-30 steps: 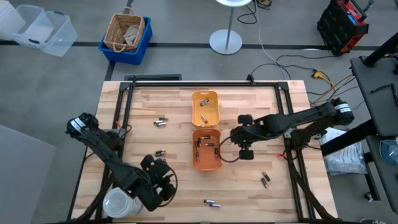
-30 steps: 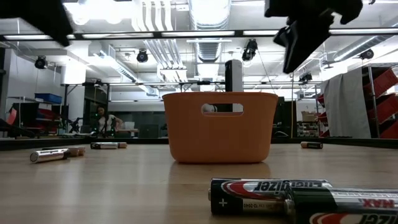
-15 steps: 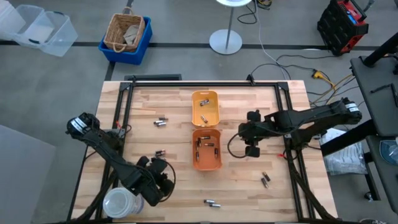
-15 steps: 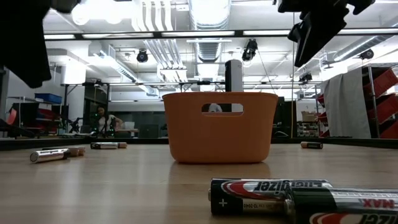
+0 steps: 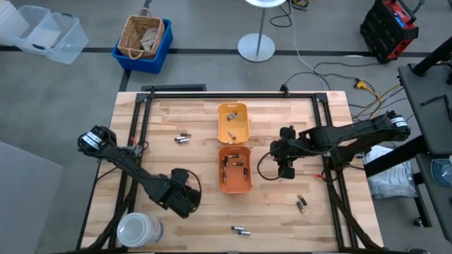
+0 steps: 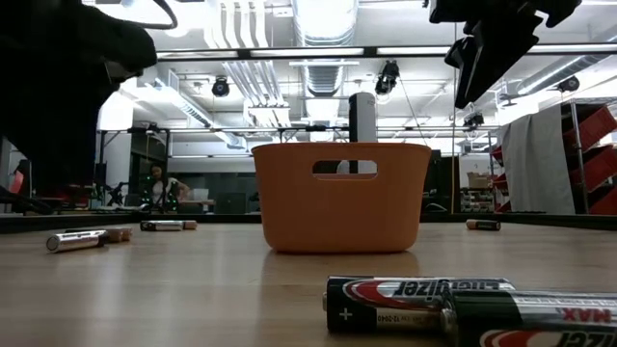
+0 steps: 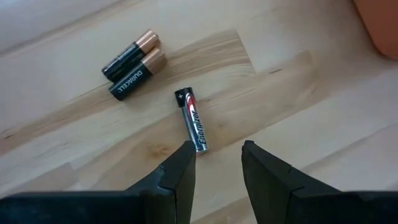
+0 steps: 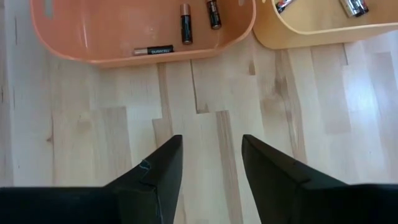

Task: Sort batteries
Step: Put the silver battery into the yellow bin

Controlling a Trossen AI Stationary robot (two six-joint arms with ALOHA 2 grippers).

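Some batteries (image 5: pixel 234 164) already lie in the orange tray (image 5: pixel 234 185) at frame centre; several lie scattered on the worktop (image 5: pixel 198 120). The left claw (image 7: pixel 216 163), open, hovers over one, probably next. The right claw (image 8: pixel 210 163) hangs open, empty.

Left arm: reaches from the bench's left edge toward the near-centre, forearm angled inward. Left claw (image 5: pixel 185 200) low over the bench (image 5: pixel 282 219), fingers (image 7: pixel 180 171) parted with an empty gap between them.

Right arm: extends in from the right edge, roughly level. Right claw (image 5: pixel 284 164) raised above the bench, pointing down, fingers (image 8: pixel 158 171) spread, nothing held.
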